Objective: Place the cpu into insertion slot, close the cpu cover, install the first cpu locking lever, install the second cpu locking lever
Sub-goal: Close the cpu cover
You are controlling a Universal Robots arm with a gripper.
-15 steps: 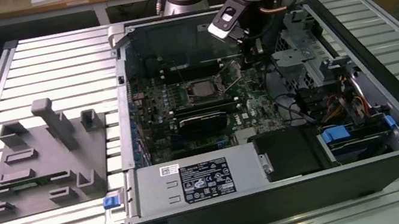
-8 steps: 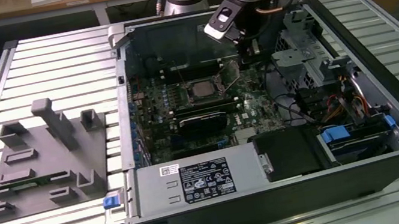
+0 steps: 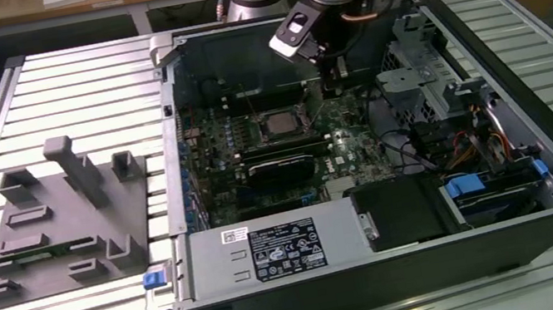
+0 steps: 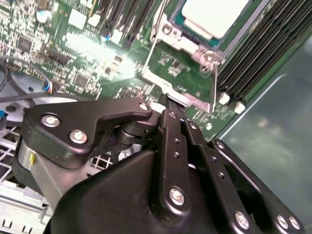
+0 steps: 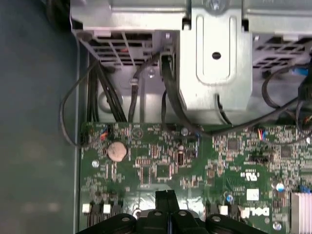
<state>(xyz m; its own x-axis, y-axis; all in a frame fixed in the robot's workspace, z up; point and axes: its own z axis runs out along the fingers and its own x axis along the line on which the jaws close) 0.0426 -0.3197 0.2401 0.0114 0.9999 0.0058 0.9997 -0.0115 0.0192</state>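
The cpu (image 4: 213, 13) shows its pale silver top inside the insertion slot (image 3: 277, 125) on the green board. The silvery cpu cover (image 4: 179, 43) appears to lie flat around it. A thin metal lever rod (image 4: 215, 85) runs along one side of the socket. My gripper (image 3: 333, 88) hangs low inside the case, just to the exterior view's right of the socket. In both wrist views the black fingers are pressed together, with the gripper (image 4: 168, 101) tips close to the socket bracket's edge. In the first wrist view the gripper (image 5: 166, 194) is over the board, and I see nothing between the fingers.
Long black memory slots (image 4: 253, 53) flank the socket. A metal drive cage (image 5: 214, 53) and loose cables (image 5: 173, 97) stand beyond the board's edge. The power supply (image 3: 270, 253) fills the case's near end. A grey fixture with pegs (image 3: 62, 216) sits at the exterior view's left.
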